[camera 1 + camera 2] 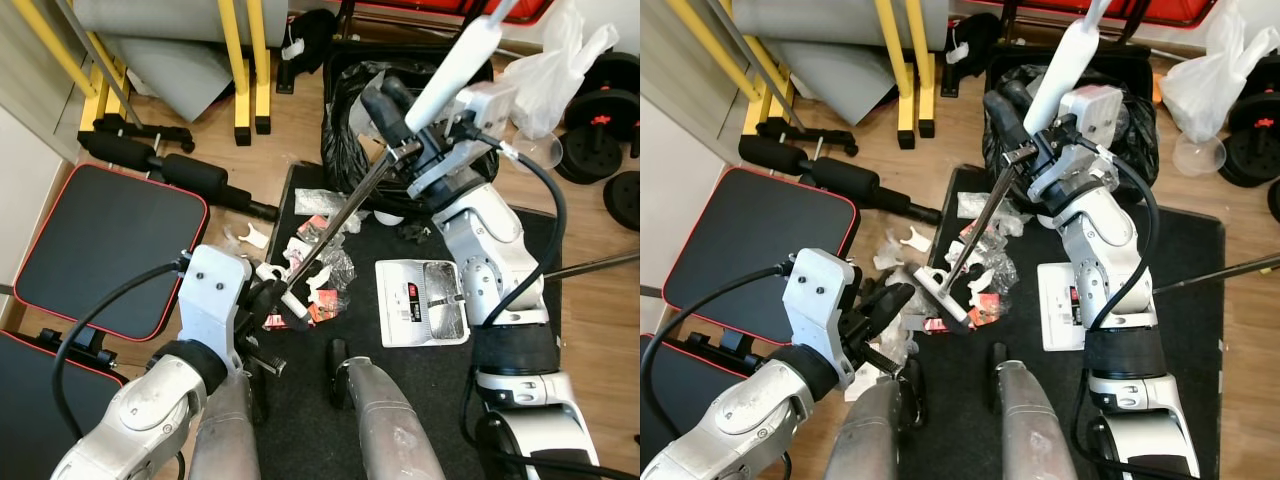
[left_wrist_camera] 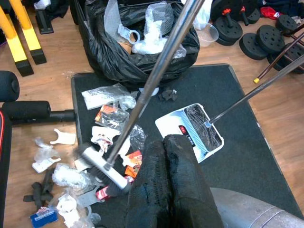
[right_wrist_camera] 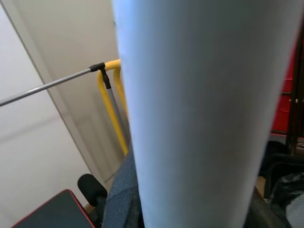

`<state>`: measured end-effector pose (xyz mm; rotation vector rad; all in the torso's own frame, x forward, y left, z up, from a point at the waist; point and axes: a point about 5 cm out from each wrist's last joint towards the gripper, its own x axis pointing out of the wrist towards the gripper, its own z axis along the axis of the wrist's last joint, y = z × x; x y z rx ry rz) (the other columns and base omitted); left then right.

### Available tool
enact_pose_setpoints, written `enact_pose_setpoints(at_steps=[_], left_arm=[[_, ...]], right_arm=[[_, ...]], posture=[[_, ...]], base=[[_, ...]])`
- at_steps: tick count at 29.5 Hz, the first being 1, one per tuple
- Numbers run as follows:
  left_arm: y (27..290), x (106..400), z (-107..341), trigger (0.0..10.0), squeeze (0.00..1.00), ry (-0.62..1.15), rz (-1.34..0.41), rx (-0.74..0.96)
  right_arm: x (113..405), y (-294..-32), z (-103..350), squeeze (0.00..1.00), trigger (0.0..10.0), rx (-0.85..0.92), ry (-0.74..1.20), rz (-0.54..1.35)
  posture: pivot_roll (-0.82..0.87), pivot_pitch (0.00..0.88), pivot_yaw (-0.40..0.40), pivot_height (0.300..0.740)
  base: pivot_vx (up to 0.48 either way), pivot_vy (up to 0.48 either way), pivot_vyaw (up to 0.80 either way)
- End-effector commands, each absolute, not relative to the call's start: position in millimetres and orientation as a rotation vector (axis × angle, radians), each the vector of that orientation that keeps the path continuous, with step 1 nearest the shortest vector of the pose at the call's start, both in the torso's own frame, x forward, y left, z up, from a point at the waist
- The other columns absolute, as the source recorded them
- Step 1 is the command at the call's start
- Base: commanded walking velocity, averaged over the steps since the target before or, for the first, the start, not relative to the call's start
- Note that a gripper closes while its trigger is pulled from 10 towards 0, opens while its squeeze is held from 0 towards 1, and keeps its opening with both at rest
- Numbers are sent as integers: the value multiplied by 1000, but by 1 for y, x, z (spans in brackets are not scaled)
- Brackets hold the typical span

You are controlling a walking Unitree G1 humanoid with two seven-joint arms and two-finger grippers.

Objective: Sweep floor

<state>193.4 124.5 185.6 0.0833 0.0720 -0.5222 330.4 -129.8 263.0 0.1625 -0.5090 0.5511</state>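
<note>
The right gripper [image 1: 1025, 125] clenches the white grip of a broom [image 1: 985, 218], whose metal shaft slants down to a brush head resting among scattered wrappers and plastic scraps [image 1: 325, 270] at the left edge of a black floor mat [image 1: 520, 240]. Lower on the left, the left gripper [image 1: 270, 300] sits with fingers [image 2: 166, 180] pressed together, holding nothing, just beside the brush head. A white dustpan [image 1: 425, 300] lies flat on the mat to the right of the litter, with a stuffed black rubbish bag [image 2: 137, 47] beyond it on the wooden floor [image 1: 290, 140]
</note>
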Motion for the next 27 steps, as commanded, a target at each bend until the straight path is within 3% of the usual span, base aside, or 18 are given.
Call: enact_pose_setpoints(at_steps=[1, 11, 22, 23, 24, 25, 27], left_arm=[[120, 187, 182, 10000, 0, 108, -638, 79], [120, 189, 181, 10000, 0, 110, -641, 76], [119, 193, 180, 10000, 0, 106, -641, 70], [119, 193, 180, 10000, 0, 105, -640, 70], [119, 193, 180, 10000, 0, 105, -640, 70], [119, 193, 180, 10000, 0, 104, -639, 70], [119, 194, 180, 10000, 0, 102, -637, 69]], right_arm=[[328, -135, 255, 0, 10000, 133, -493, 532], [323, -154, 262, 0, 10000, 57, -511, 469], [320, -157, 279, 0, 10000, -1, -554, 449], [320, -156, 280, 0, 2431, -5, -553, 451], [320, -156, 280, 0, 2431, -5, -553, 451], [321, -156, 280, 0, 0, -17, -549, 447], [321, -155, 282, 0, 0, -32, -544, 440]], posture=[[-60, 479, -84, 740], [-77, 477, -82, 740], [-90, 464, -87, 740], [-90, 464, -87, 740], [-90, 464, -87, 740], [-92, 463, -88, 740], [-95, 461, -91, 740]], base=[[0, 0, 0], [0, 0, 0], [0, 0, 0], [0, 0, 0], [0, 0, 0], [0, 0, 0], [0, 0, 0]])
